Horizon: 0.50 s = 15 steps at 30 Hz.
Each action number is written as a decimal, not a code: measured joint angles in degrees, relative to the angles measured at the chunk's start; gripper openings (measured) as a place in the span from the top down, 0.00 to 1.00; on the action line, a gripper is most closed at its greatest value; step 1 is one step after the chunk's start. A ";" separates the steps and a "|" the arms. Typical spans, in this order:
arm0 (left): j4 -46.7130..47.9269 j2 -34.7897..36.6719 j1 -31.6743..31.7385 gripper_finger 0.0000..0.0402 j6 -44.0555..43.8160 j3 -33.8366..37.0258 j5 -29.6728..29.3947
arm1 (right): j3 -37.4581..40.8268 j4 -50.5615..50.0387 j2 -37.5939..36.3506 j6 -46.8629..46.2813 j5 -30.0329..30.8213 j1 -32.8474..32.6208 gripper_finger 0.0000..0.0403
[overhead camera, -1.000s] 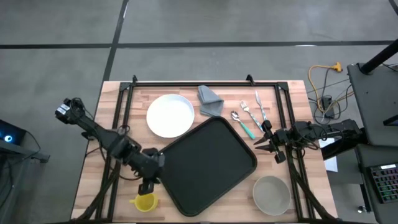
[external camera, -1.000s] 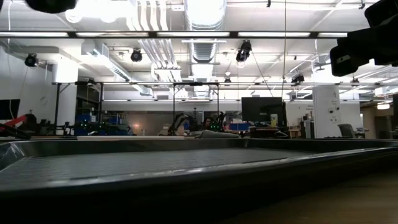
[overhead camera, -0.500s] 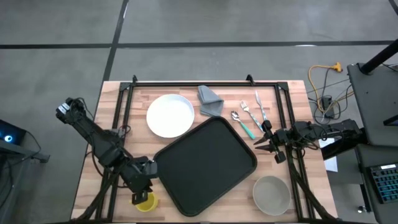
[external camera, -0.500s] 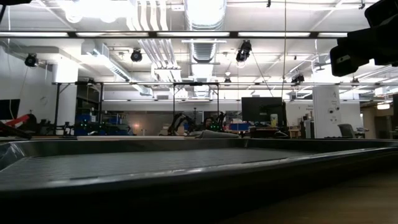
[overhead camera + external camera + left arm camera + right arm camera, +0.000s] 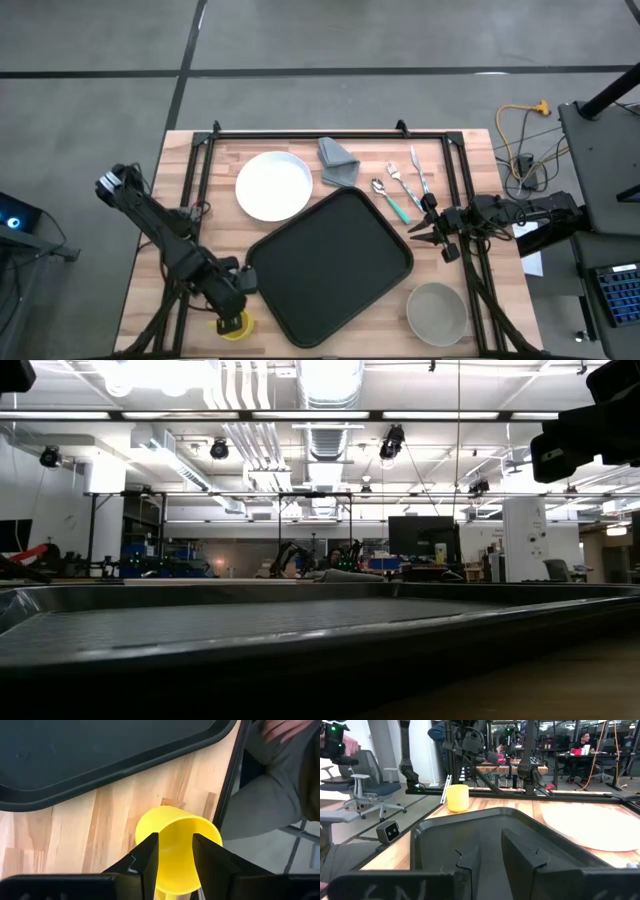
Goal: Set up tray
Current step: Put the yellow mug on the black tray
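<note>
The black tray (image 5: 330,265) lies slantwise on the middle of the wooden table and fills the lower part of the low view (image 5: 300,630). A yellow cup (image 5: 233,326) stands upright at the near left corner, just left of the tray. My left gripper (image 5: 229,312) hangs open right over it, pointing steeply down. In the left wrist view its gap (image 5: 175,857) is over the cup's mouth (image 5: 177,842), and whether a finger touches the rim cannot be told. My right gripper (image 5: 418,233) waits level at the table's right edge, open, pointing at the tray (image 5: 485,835).
A white plate (image 5: 273,185), a grey napkin (image 5: 338,160) and a spoon, fork and knife (image 5: 402,185) lie along the far side. A grey bowl (image 5: 437,310) stands at the near right. A person's grey-clad leg (image 5: 270,785) shows just off the table's edge by the cup.
My left gripper has swung from the tray's left rim toward the table's near left corner, sinking and rolling its wrist, and now stands over the yellow cup. The cup, the tray and my right arm have kept still.
</note>
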<state>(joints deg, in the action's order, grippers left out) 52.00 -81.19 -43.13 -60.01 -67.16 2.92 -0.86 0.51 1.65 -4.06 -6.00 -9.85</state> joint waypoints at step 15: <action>1.60 -3.76 -0.26 0.74 -1.64 0.02 2.68 | 0.00 -0.02 0.00 -0.01 0.02 0.01 0.83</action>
<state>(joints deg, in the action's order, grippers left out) 53.60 -84.95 -43.40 -61.65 -67.13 5.60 -0.87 0.50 1.65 -4.07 -5.98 -9.84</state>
